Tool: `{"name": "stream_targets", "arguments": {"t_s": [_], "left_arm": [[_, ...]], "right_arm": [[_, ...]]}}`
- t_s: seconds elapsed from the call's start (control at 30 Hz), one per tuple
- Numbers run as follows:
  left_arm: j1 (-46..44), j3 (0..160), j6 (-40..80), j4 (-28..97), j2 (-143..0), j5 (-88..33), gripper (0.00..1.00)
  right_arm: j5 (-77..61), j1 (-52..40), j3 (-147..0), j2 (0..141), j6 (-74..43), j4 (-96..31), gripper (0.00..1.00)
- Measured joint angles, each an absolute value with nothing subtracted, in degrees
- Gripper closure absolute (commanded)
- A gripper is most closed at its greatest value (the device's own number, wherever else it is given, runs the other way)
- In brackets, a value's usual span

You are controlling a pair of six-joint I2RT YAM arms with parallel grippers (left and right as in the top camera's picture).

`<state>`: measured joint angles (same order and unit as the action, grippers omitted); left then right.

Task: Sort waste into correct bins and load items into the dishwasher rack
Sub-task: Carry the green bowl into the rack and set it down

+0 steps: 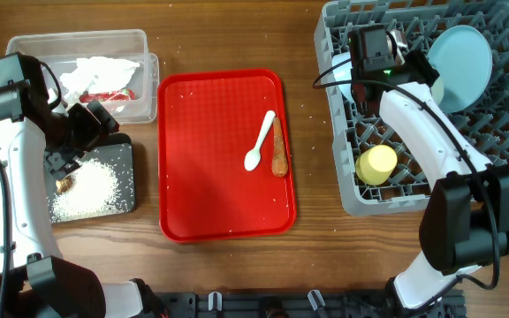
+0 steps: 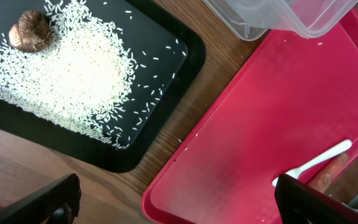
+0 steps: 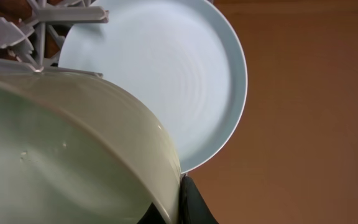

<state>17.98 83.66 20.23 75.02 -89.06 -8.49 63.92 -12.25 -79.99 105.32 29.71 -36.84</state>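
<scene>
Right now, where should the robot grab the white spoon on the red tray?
Probably the middle of the spoon handle, from straight above, fingers closing across it. It lies flat on the tray, and the carrot stick crowds the handle's tip but leaves more room toward the scoop end.

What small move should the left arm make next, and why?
Probably a short shift to its right, over the red tray, towards the orange-brown stick. The left gripper is open and empty above the edge of the black tray; rice and the brown scrap already lie in that tray, while the stick lies beside the white spoon, not yet sorted.
</scene>
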Motion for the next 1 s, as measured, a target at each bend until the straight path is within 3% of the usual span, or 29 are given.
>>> {"name": "stream_targets", "arguments": {"t_s": [0.07, 0.3, 0.37, 0.47, 0.8, 1.0], "left_arm": [[17.96, 83.66, 20.23, 75.02, -89.06, -8.51, 0.00], [17.98, 83.66, 20.25, 75.02, -89.06, -8.49, 0.00], [17.98, 83.66, 20.25, 75.02, -89.06, -8.51, 0.00], [17.98, 83.66, 20.23, 75.02, -89.06, -8.49, 0.00], [17.98, 83.66, 20.25, 75.02, -89.06, -8.51, 0.00], [17.96, 83.66, 20.23, 75.00, -89.06, -8.49, 0.00]], "right_arm": [[64.58, -12.93, -79.99, 105.32, 29.85, -36.84, 0.87], [63.31, -19.20, -80.03, 105.32, 30.13, -37.04, 0.34], [61.71, -20.67, -80.03, 105.38, 30.55, -37.26, 0.25], [60.86, -21.37, -80.03, 105.41, 30.35, -37.28, 0.19], [59.11, -21.82, -80.03, 105.45, 29.82, -37.26, 0.16], [53.78, -21.82, -80.03, 104.95, 19.90, -39.48, 0.15]]}}
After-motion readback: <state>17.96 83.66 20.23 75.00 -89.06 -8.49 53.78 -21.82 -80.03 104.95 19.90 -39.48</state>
